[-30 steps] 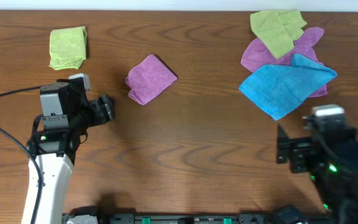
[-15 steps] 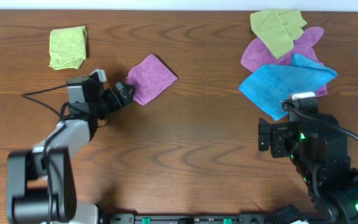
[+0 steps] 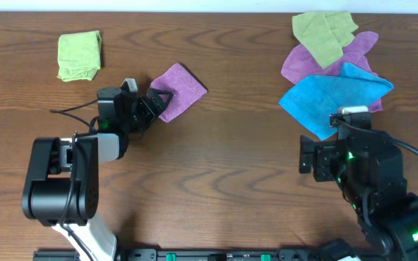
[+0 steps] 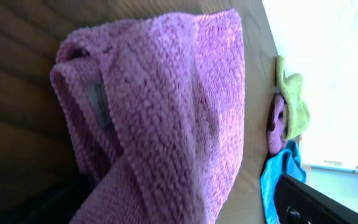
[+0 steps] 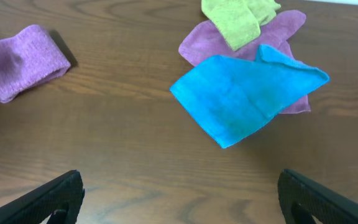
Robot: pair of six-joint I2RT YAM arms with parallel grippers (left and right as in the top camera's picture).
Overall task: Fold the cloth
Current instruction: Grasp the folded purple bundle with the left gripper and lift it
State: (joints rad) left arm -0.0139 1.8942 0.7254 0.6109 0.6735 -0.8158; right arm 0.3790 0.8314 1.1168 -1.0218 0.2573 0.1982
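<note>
The left gripper (image 3: 153,101) is sitting low over the table (image 3: 223,167) with its jaws parted and nothing clamped. In the left wrist view, the near folded edge of the cloth (image 4: 166,112) is lying in the gap between the fingers, and the one finger (image 4: 328,202) that shows clearly is standing off from the fabric. The cloth is resting as a folded purple bundle directly ahead of those fingertips, at or against them. A folded green cloth (image 3: 78,56) is lying well behind this gripper and off to its side. The right gripper (image 5: 179,180) is hanging over bare wood with its jaws spread wide and empty. The blue cloth (image 5: 241,102) is lying just ahead of it, overlapping a second purple cloth (image 5: 284,31) farther out. A loose green cloth (image 5: 235,15) is draped over that purple one at the far edge. The folded cloth is lying well off to this gripper's forward left.
</note>
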